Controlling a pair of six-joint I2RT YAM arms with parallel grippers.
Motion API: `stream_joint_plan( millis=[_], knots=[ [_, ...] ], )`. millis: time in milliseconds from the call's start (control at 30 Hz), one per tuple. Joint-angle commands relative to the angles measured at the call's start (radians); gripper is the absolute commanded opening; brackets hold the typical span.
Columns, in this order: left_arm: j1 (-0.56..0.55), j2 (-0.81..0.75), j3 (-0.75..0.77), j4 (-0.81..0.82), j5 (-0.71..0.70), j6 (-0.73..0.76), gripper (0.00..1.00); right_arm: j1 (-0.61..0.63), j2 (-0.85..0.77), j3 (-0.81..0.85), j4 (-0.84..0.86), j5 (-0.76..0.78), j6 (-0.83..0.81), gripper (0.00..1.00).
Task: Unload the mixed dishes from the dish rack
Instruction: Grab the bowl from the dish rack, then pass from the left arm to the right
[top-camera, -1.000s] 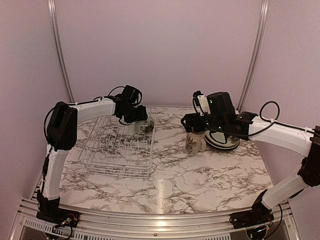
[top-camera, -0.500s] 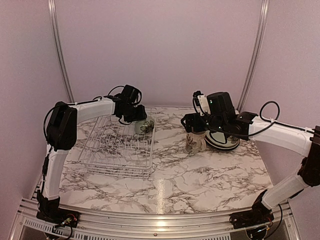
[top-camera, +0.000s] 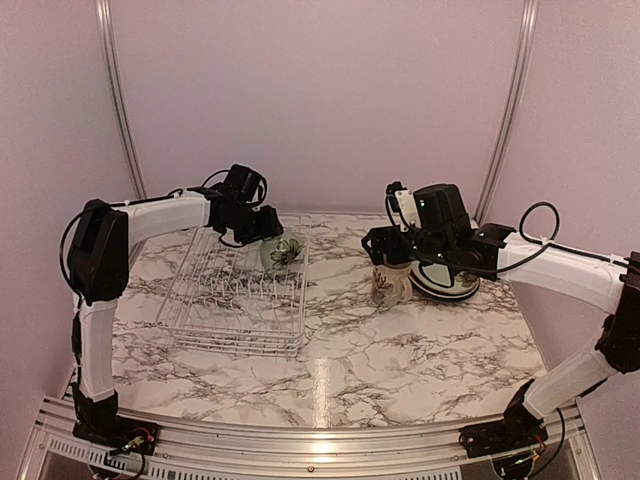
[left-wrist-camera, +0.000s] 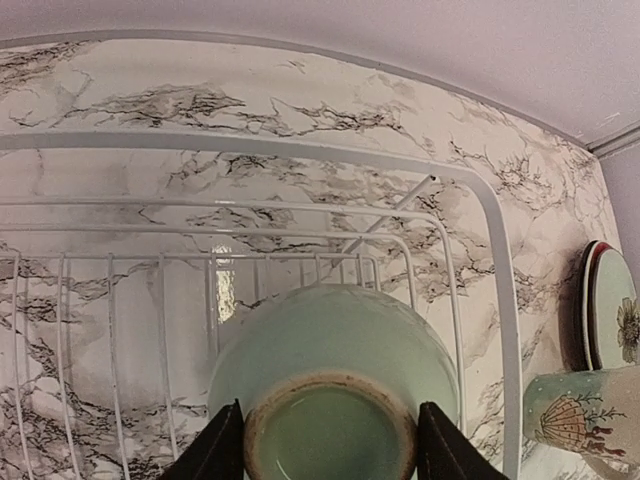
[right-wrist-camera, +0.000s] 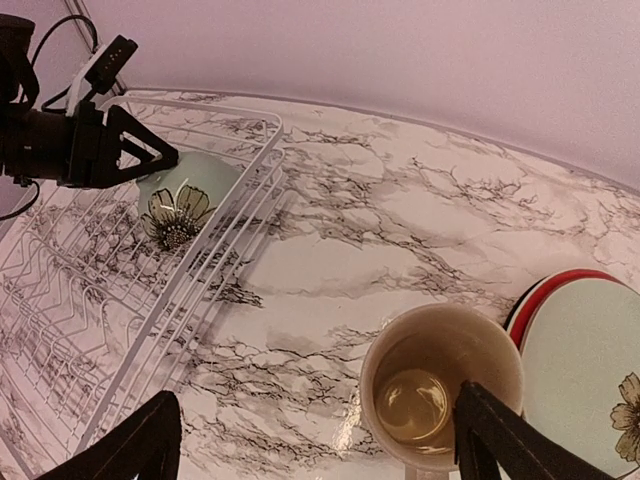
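The small pale green bowl (top-camera: 277, 252) lies on its side in the far right corner of the white dish rack (top-camera: 235, 300). My left gripper (top-camera: 262, 236) is shut on the bowl's foot ring; in the left wrist view the bowl (left-wrist-camera: 335, 350) sits between the fingers (left-wrist-camera: 225, 448). The cream floral mug (top-camera: 388, 285) stands upright on the table right of the rack. My right gripper (top-camera: 390, 256) hovers above it, open and empty. The pale green plate (right-wrist-camera: 590, 360) lies on the cream striped-rim plate (right-wrist-camera: 518, 312) beside the mug (right-wrist-camera: 440, 395).
The rack (right-wrist-camera: 200, 260) holds only the bowl (right-wrist-camera: 180, 200); its upright tines stand bare. The plate stack (top-camera: 445, 283) sits under the right arm. Marble tabletop (top-camera: 400, 350) stretches toward the near edge. Walls close in behind.
My left arm has swung left and up, and the bowl has shifted slightly left with it in the rack corner. The right arm has not moved.
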Motion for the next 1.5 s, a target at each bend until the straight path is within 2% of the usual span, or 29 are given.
stream_joint_plan(
  millis=[0, 200, 300, 567, 667, 800, 900, 1067, 1167, 1400, 1467],
  knots=[
    [0.049, -0.158, -0.041, 0.088, 0.036, -0.029, 0.31, 0.009, -0.01, 0.019, 0.008, -0.003, 0.001, 0.91],
    [0.082, -0.281, -0.128, 0.104, 0.038, -0.04, 0.31, 0.008, 0.023, 0.056, 0.023, -0.032, 0.006, 0.91],
    [0.097, -0.355, -0.198, 0.158, 0.092, -0.073, 0.32, 0.009, 0.047, 0.089, 0.052, -0.079, 0.022, 0.91],
    [0.111, -0.48, -0.361, 0.363, 0.259, -0.21, 0.32, 0.018, 0.182, 0.227, 0.204, -0.324, 0.145, 0.92],
    [0.111, -0.505, -0.407, 0.44, 0.298, -0.275, 0.32, 0.018, 0.252, 0.273, 0.318, -0.438, 0.247, 0.91],
    [0.112, -0.522, -0.466, 0.558, 0.358, -0.357, 0.32, 0.019, 0.352, 0.28, 0.577, -0.606, 0.428, 0.9],
    [0.111, -0.535, -0.511, 0.614, 0.364, -0.397, 0.31, 0.02, 0.422, 0.289, 0.708, -0.682, 0.532, 0.9],
    [0.106, -0.544, -0.564, 0.68, 0.376, -0.441, 0.31, 0.026, 0.499, 0.331, 0.795, -0.724, 0.6, 0.88],
    [0.099, -0.544, -0.584, 0.703, 0.379, -0.46, 0.31, 0.033, 0.539, 0.349, 0.832, -0.737, 0.625, 0.83],
    [0.073, -0.555, -0.612, 0.757, 0.402, -0.482, 0.3, 0.034, 0.601, 0.379, 0.888, -0.759, 0.686, 0.62],
    [0.064, -0.564, -0.625, 0.762, 0.397, -0.482, 0.3, 0.033, 0.611, 0.387, 0.891, -0.761, 0.696, 0.58]
  ],
)
